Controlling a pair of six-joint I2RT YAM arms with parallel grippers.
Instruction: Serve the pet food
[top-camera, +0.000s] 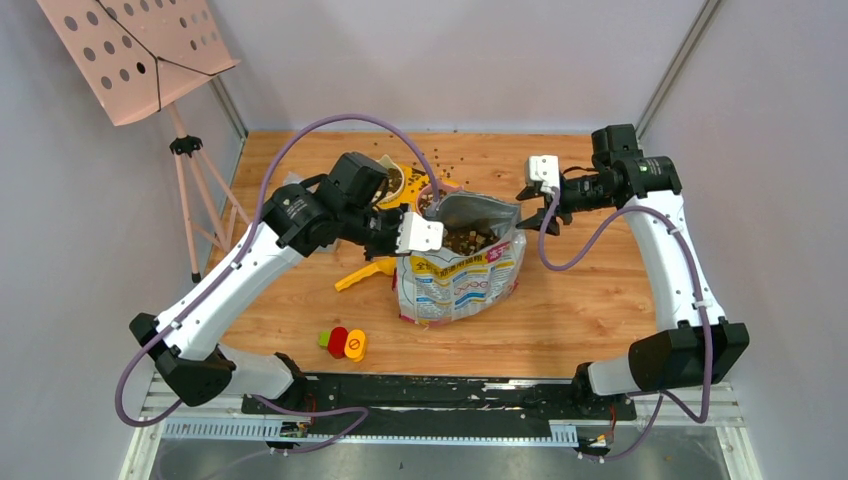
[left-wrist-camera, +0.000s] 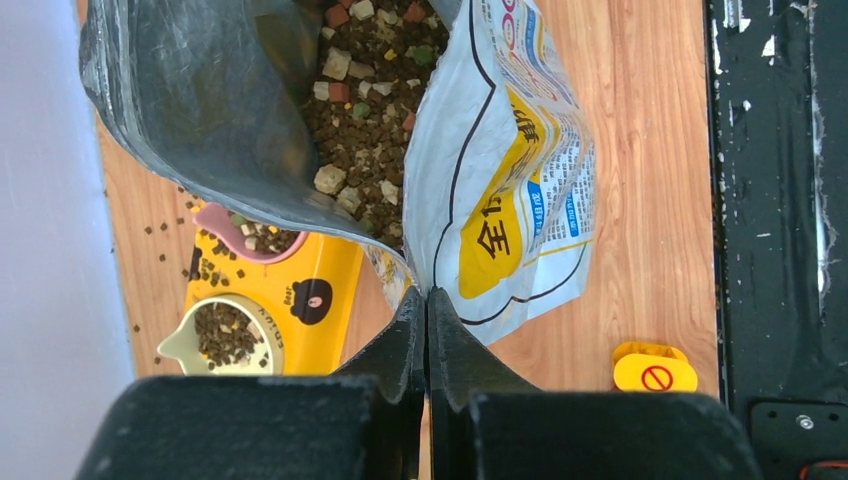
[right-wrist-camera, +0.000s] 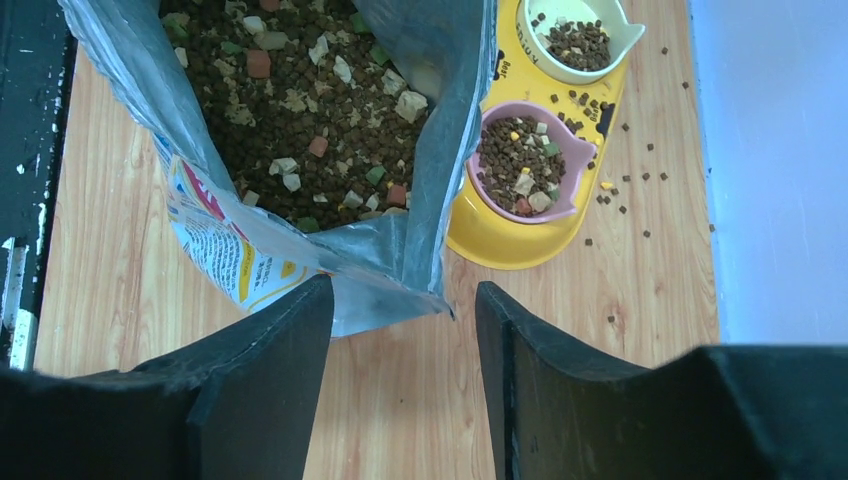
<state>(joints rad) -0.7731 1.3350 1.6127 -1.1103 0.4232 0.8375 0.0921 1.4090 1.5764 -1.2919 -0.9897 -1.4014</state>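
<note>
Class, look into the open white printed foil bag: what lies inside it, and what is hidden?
Inside the white printed foil bag lie small dark brown kibble pellets mixed with pale, red and green cubes. The pile covers the bag's bottom, so its depth cannot be seen.

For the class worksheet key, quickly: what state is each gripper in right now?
The left gripper is shut, pinching the rim of the bag.
The right gripper is open, jaws either side of the bag's corner, not gripping.

A lab booth: plain walls (top-camera: 450, 60), wooden table (top-camera: 580, 320).
</note>
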